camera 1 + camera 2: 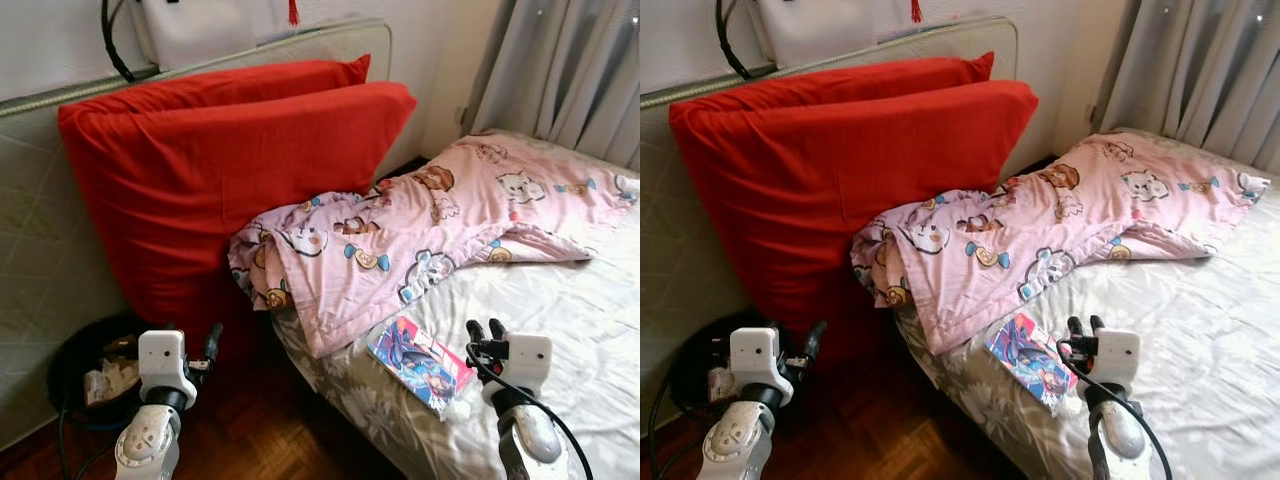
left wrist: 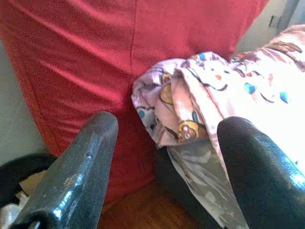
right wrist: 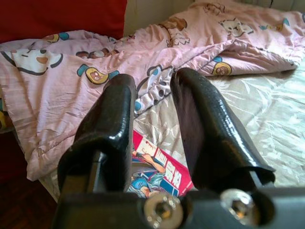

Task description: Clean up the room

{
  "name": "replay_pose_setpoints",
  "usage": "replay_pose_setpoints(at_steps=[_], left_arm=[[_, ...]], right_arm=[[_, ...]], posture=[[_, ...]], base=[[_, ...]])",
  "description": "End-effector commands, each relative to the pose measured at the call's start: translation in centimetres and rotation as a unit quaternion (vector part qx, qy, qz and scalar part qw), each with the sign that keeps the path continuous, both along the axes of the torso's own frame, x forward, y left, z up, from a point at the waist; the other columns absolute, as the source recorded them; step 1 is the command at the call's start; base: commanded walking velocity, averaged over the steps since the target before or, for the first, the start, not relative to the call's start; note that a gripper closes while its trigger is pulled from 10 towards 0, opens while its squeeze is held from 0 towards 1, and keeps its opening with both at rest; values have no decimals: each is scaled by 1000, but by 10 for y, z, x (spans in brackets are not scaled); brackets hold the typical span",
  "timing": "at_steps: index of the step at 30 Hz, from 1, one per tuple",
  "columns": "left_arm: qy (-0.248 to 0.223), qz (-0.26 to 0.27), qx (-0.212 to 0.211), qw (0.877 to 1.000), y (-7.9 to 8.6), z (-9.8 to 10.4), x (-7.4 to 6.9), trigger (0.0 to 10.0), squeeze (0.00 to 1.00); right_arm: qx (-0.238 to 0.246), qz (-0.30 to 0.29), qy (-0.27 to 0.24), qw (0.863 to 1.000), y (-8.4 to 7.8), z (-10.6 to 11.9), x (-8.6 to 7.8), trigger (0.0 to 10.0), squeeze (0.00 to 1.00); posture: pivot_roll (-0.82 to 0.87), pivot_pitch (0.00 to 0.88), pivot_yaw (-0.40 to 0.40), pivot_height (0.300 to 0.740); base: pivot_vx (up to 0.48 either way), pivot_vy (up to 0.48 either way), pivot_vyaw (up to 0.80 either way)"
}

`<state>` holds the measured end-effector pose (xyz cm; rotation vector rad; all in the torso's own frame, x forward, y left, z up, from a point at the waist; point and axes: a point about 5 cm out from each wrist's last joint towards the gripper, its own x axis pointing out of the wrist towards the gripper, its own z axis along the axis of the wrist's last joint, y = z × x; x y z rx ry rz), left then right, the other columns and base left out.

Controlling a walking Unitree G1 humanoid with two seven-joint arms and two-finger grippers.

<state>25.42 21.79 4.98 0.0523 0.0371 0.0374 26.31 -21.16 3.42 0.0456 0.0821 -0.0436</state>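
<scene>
With the right gripper (image 1: 484,329) released above the book (image 1: 420,362) lying flat at the bed (image 1: 560,330) edge, and left gripper (image 1: 211,340) released, a shallow pinch may push it off

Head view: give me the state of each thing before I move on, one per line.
Pink blanket: crumpled, one end hanging off the bed edge.
Comic book: lying flat on the bed sheet, closed.
Red cushions: propped upright against the wall.
Black bin: on the floor, holding trash.
Left gripper: fingers open, empty.
Right gripper: fingers slightly apart, empty, beside the comic book.
</scene>
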Motion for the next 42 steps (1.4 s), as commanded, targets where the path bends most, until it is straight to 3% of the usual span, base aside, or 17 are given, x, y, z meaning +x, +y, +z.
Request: replay_pose_setpoints(at_steps=[1,6,28,42], left_arm=[[-2,0,-5,1000,1,2,2,10000,0],[-3,0,-8,1000,-2,4,7,10000,0],[11,-13,-4,1000,-5,1,5,10000,0],[11,-13,-9,1000,-6,0,1,10000,0]], right_arm=[[6,5,1,1000,3,-2,1,10000,0],[8,12,2,1000,6,1,7,10000,0],[23,36,12,999,21,-3,15,10000,0],[22,33,21,999,24,-9,12,10000,0]], posture=[[-73,0,12,647],[-67,0,3,647],[-47,0,7,647],[-37,0,4,627]], base=[[0,0,0],[0,0,0],[0,0,0],[0,0,0]])
